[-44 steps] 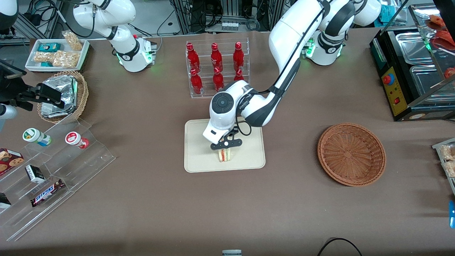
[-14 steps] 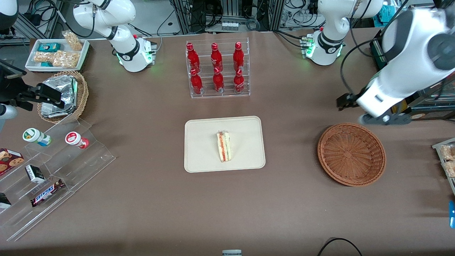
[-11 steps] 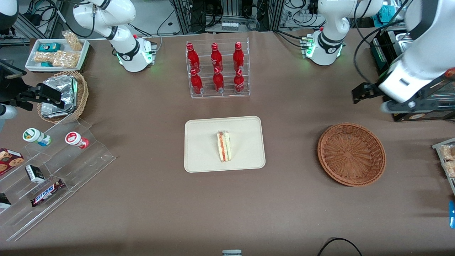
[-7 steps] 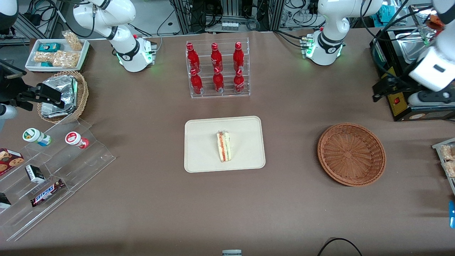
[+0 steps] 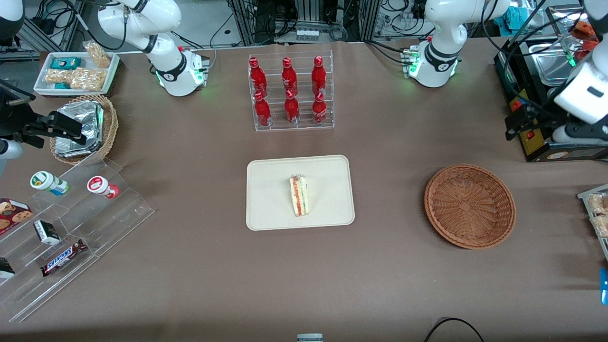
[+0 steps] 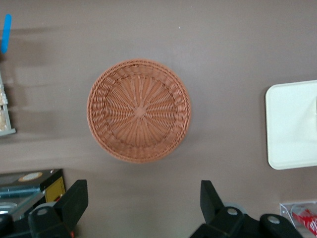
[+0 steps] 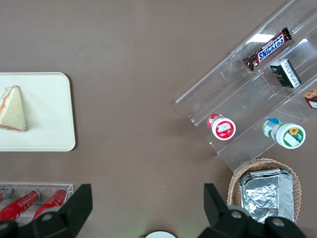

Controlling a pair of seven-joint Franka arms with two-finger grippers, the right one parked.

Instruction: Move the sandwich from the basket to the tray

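Observation:
The sandwich [image 5: 299, 195], a pale wedge with a red and green filling edge, lies on the cream tray [image 5: 266, 190] at the table's middle; it also shows in the right wrist view [image 7: 13, 109]. The reddish-brown wicker basket [image 5: 469, 205] stands empty toward the working arm's end, with nothing in its bowl [image 6: 138, 110]. My left gripper [image 5: 577, 134] hangs high beside the black appliance, farther from the front camera than the basket. In its wrist view the gripper [image 6: 142, 198] is open with only bare table between its fingers [image 6: 74, 198], and a corner of the tray [image 6: 292, 124] shows.
A clear rack of red bottles [image 5: 290, 92] stands farther from the front camera than the tray. A black appliance [image 5: 546, 95] sits at the working arm's end. Toward the parked arm's end are a stepped acrylic shelf [image 5: 71, 228], a foil-pack basket [image 5: 83, 127] and a white snack tray [image 5: 76, 71].
My gripper let go of the sandwich on the tray, swung away past the basket toward the working arm's end and rose. The sandwich stays on the tray.

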